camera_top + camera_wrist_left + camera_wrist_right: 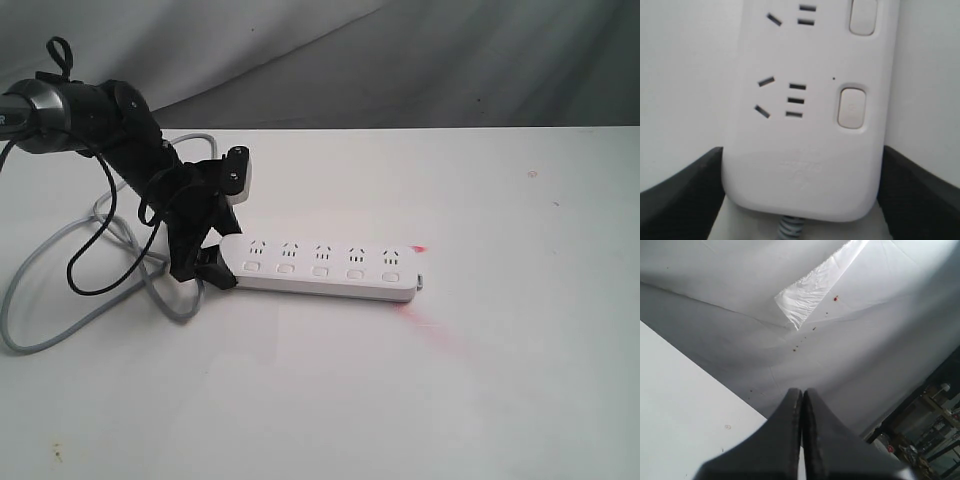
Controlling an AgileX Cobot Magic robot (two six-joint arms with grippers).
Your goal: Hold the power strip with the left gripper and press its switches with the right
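Note:
The long white power strip point(320, 265) lies flat on the white table point(480, 380), and its grey cord point(60, 330) loops off to the left. Five small white switches point(320, 270) run along its near side. My left gripper point(222, 262) is shut on the strip's cord end. In the left wrist view its black fingers point(685, 200) press both sides of the power strip point(805, 60), beside a switch point(852, 107) and the cord point(790, 227). My right gripper point(802, 392) is shut and empty, up over the table's edge, facing the backdrop. The exterior view does not show it.
A crumpled grey backdrop cloth point(400, 60) hangs behind the table. The left arm's black cable point(95, 290) dangles in a loop over the cord. Faint red light marks point(415, 315) lie by the strip's right end.

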